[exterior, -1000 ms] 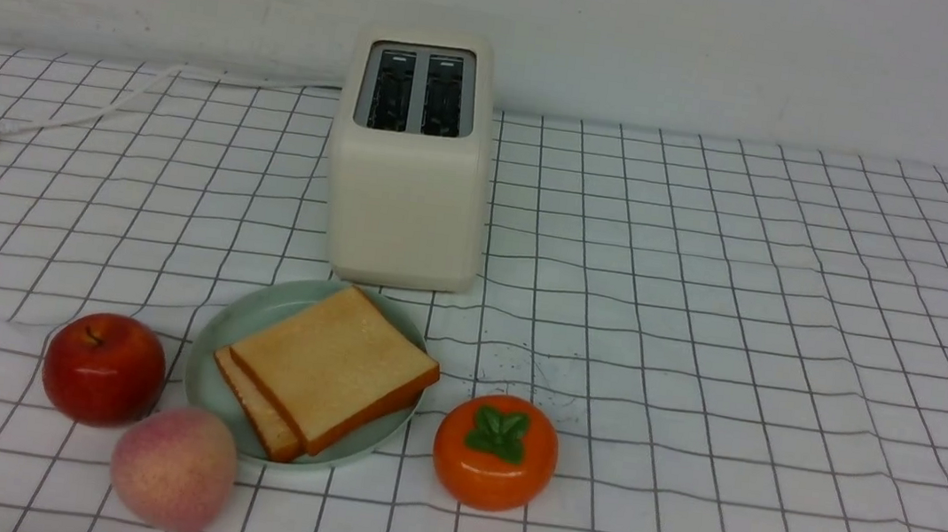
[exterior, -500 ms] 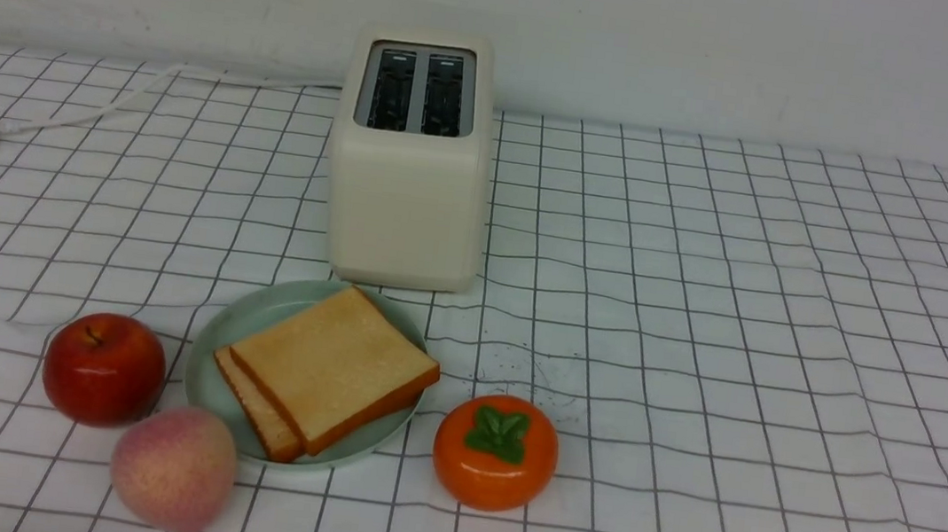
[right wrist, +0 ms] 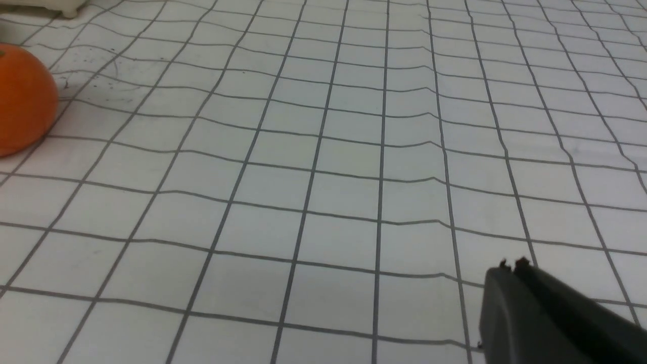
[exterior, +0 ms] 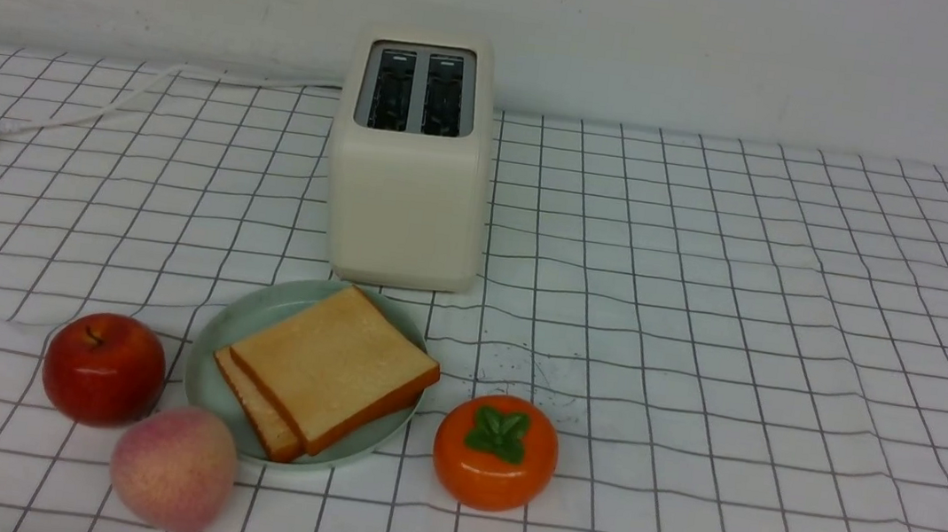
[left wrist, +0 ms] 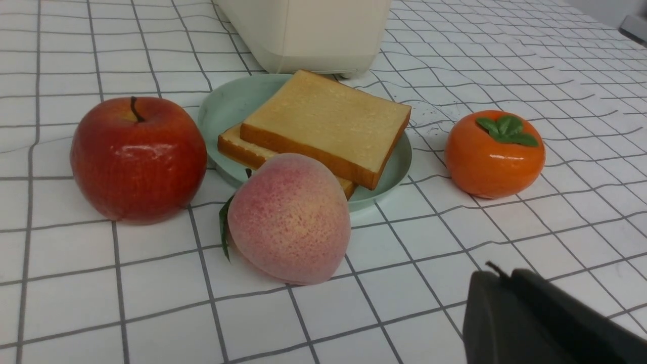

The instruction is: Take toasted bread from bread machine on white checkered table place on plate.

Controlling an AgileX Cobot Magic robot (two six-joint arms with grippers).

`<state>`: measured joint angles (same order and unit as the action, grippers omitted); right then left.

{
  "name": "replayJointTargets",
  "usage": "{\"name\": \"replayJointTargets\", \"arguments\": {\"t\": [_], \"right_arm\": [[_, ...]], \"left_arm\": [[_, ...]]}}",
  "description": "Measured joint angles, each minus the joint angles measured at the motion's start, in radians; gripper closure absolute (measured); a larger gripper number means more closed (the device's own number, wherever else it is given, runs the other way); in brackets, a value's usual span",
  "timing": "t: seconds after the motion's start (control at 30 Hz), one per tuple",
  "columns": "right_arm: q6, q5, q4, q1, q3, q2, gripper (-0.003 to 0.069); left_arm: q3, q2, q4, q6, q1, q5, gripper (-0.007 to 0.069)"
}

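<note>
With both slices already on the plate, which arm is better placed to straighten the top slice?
Probably left. The plate with the toasted bread sits left of centre, and the left wrist view frames it closely; the right wrist view shows only table and part of the persimmon.

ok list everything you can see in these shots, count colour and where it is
toasted bread: 2 slices, golden-tan with orange-brown crust, stacked on the plate
plate: 1, pale mint green, just in front of the bread machine
bread machine: 1, cream white, back centre of the table, both slots empty
power cord: 1, white, trailing left from the bread machine, unplugged
apple: 1, red, left of the plate
peach: 1, pink, front left of the plate
persimmon: 1, orange with green leaves, right of the plate
white checkered table: 1, white with black grid
left gripper: 1, black, jaws together
right gripper: 1, black, jaws together
</note>
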<state>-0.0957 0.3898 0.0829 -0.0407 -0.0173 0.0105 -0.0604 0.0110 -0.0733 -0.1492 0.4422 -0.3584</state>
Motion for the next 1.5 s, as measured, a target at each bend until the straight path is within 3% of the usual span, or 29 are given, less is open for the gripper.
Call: {"name": "replayJointTargets", "arguments": {"t": [0.53,0.63,0.73,0.93,1.5], "right_arm": [[0.0,0.0,0.0,0.0,0.0,0.0,0.0658],[0.0,0.0,0.001,0.0,0.0,0.0,0.0655],[0.0,0.0,0.001,0.0,0.0,0.0,0.0652],[0.0,0.0,0.001,0.0,0.0,0.0,0.0643],[-0.001,0.002,0.004,0.0,0.0,0.0,0.0617]], "left_arm": [[0.0,0.0,0.0,0.0,-0.019,0.004,0.0589],[0.0,0.0,-0.002,0.0,-0.122,0.039,0.0638],[0.002,0.0,-0.011,0.0,-0.261,0.053,0.0638],[0.074,0.0,-0.031,0.0,-0.407,0.039,0.0638],[0.09,-0.021,-0.057,0.0,-0.421,-0.019,0.0638]]}}
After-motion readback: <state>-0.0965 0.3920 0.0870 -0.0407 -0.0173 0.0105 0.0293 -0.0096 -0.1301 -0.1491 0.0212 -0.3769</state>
